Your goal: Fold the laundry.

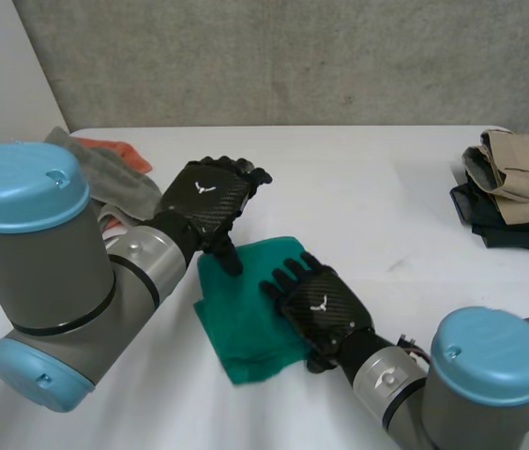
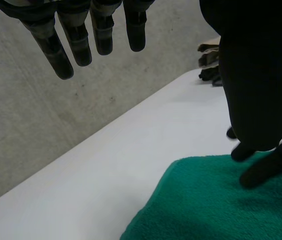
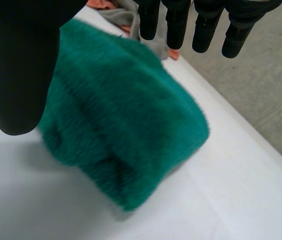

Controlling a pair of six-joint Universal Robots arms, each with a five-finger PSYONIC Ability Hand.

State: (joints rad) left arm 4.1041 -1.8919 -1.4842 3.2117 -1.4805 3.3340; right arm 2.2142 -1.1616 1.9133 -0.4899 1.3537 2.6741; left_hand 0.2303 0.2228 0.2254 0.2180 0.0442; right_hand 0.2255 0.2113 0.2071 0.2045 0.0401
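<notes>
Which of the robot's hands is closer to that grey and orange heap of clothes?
Left. The left hand is just beside the heap; the right hand is farther off, over the green towel.

Clothes heap (image 1: 105, 178) behind the left hand (image 1: 206, 192) — half hidden by its arm; towel (image 1: 246, 328) partly covered under the right hand (image 1: 321, 305).

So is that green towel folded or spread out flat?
Folded. The green terry towel lies as a small, thick bundle on the white table, with a rounded, doubled edge and layers showing at one corner.
</notes>
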